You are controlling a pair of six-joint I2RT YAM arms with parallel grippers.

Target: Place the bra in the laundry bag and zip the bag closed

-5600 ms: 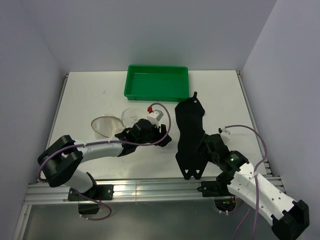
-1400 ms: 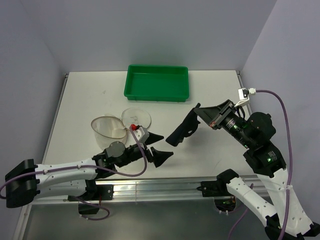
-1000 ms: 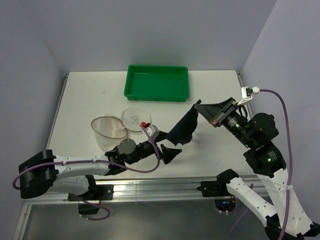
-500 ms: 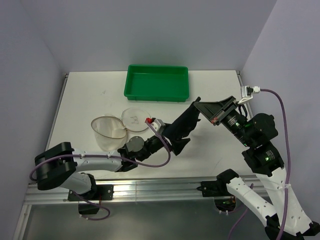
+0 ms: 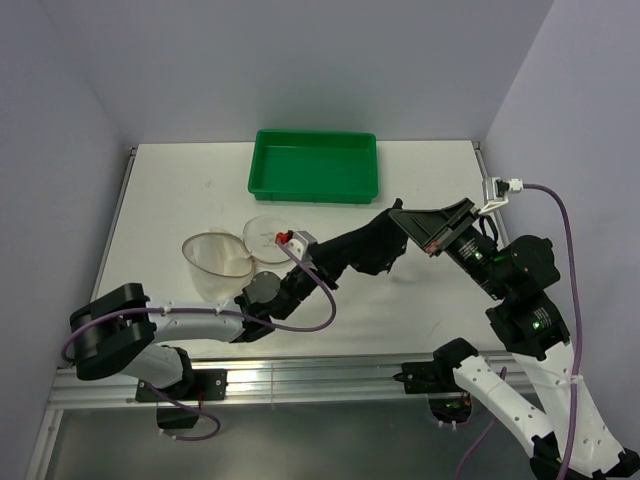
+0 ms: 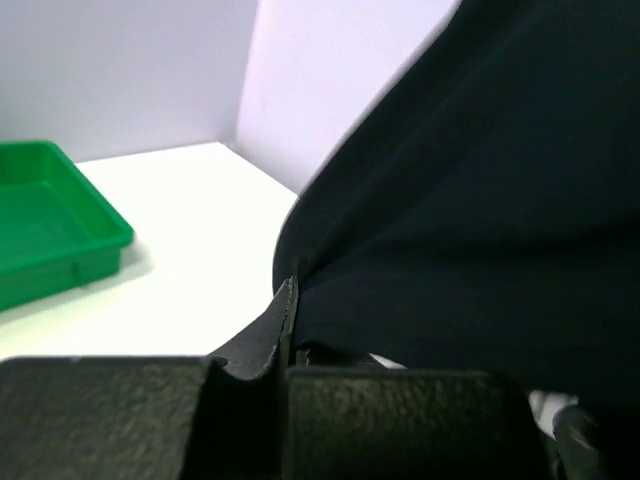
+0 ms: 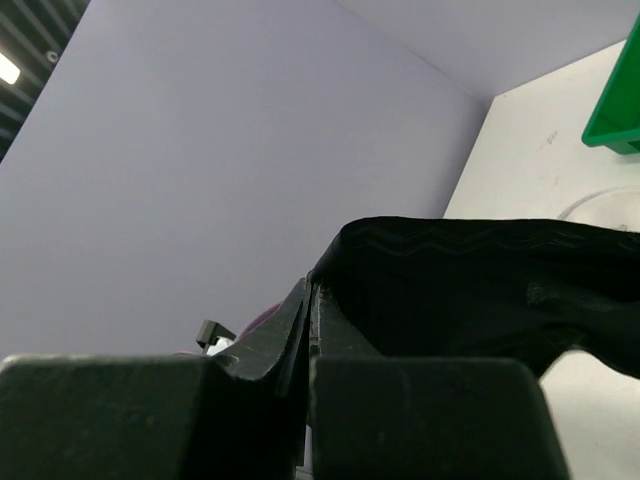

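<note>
The black bra (image 5: 368, 248) hangs in the air over the middle of the table, stretched between both grippers. My right gripper (image 5: 400, 214) is shut on its upper end, and the fabric (image 7: 480, 290) drapes away from the pinched fingertips (image 7: 310, 290). My left gripper (image 5: 334, 258) is shut on the lower left end, and the dark cloth (image 6: 460, 220) fills the left wrist view above the closed fingers (image 6: 288, 300). The laundry bag (image 5: 212, 262), a translucent mesh cylinder, stands open at the left with its round lid (image 5: 272, 238) lying beside it.
A green tray (image 5: 315, 165) sits at the back centre of the table and shows in the left wrist view (image 6: 50, 230). The left arm (image 5: 190, 322) stretches low across the table in front of the bag. Walls close in on three sides.
The left gripper, open a second ago below the hanging bra, has risen to the fabric's lower end and shut on it. The right gripper had already shut on the upper end and lifted it.
</note>
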